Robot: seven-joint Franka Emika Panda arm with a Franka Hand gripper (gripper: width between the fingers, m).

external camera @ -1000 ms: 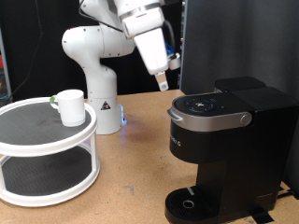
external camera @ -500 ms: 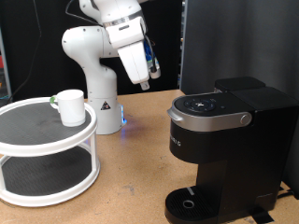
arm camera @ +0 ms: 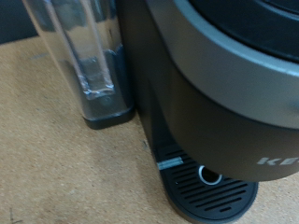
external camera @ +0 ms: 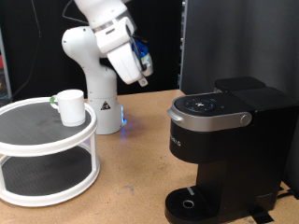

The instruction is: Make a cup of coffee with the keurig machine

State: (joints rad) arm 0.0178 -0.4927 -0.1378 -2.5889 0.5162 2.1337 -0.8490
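The cup [external camera: 69, 105], a plain white mug, stands on the top tier of a round white two-tier shelf [external camera: 37, 145] at the exterior view's left. The keurig machine [external camera: 224, 140] is black with a silver-grey handle and stands at the right; its lid is closed and its round drip tray [external camera: 192, 203] is bare. My gripper [external camera: 140, 82] hangs in the air between cup and machine, above the table, with nothing visibly held. The wrist view shows the machine's front [arm camera: 215, 84], its drip tray [arm camera: 210, 191] and its clear water tank [arm camera: 84, 56], but no fingers.
My arm's white base [external camera: 93, 84] stands behind the shelf. A dark upright panel [external camera: 220, 42] rises behind the machine. Bare wooden table [external camera: 131, 177] lies between shelf and machine.
My gripper has swung from beside the machine's front towards the exterior view's left, closer to my base and the cup. Cup and machine have not moved.
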